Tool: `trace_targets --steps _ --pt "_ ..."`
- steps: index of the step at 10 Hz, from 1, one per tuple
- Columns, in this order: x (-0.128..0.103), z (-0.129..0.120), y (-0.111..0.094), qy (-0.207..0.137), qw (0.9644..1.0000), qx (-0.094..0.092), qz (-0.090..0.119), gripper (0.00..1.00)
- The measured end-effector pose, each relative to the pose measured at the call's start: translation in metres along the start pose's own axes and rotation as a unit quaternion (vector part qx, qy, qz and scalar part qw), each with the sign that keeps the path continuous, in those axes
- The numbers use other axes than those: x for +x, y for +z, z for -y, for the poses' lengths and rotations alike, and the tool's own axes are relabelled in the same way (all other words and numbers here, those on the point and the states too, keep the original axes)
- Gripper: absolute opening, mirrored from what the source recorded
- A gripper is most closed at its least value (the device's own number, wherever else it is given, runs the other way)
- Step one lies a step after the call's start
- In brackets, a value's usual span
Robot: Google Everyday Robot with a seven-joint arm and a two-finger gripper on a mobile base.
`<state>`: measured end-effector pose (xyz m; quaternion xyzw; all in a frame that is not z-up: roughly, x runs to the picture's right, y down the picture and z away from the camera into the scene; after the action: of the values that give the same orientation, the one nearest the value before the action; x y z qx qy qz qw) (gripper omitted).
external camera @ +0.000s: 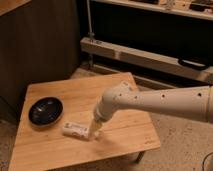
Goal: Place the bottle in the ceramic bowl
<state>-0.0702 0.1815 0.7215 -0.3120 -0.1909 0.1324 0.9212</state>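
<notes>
Wooden slats of the low table fill the middle of your view. Far left on it sits the black ceramic bowl, empty and ready to receive. Just right of it the bottle lies flat on its side, so you need a grasp from above. Your gripper points down at its right end, jaws spread wide, nothing held. The white arm reaches in from the right.
</notes>
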Motion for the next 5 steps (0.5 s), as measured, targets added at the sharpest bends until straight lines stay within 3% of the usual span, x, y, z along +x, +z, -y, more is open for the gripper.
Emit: trace_targets --steps 3,5 --pt "0.007 -0.05 0.047 -0.001 0.9996 -0.027 0.006 0.65" --pt "0.009 -0.058 0.059 -0.004 0.9996 -0.026 0.009 0.65"
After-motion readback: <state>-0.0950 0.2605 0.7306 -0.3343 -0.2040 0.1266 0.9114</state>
